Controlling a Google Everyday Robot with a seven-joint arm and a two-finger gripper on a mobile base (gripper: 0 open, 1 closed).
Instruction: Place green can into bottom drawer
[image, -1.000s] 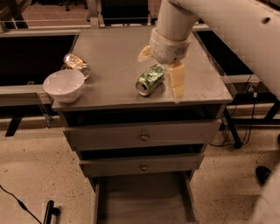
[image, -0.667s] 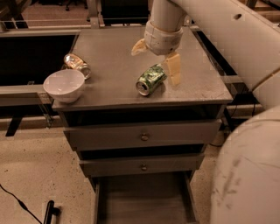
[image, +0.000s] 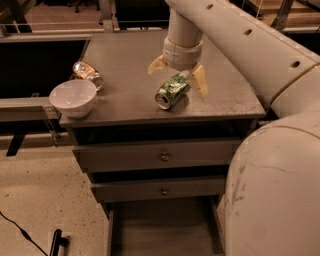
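Note:
The green can (image: 171, 90) lies on its side on the grey cabinet top (image: 125, 105), its silver top towards me. My gripper (image: 178, 74) hangs over the can's far end, open, with one tan finger (image: 156, 64) to its far left and the other finger (image: 198, 80) at its right. The can is not gripped. The bottom drawer (image: 162, 231) is pulled out at the foot of the cabinet, with its flat grey floor showing.
A white bowl (image: 73, 97) stands at the cabinet top's front left corner. A gold-brown can (image: 88, 74) lies just behind it. Two upper drawers with brass knobs (image: 164, 156) are shut. My arm's large white casing fills the right side.
My gripper has moved back and a little left over the can, and its fingers now stand on both sides of the can's far end. The can has not moved.

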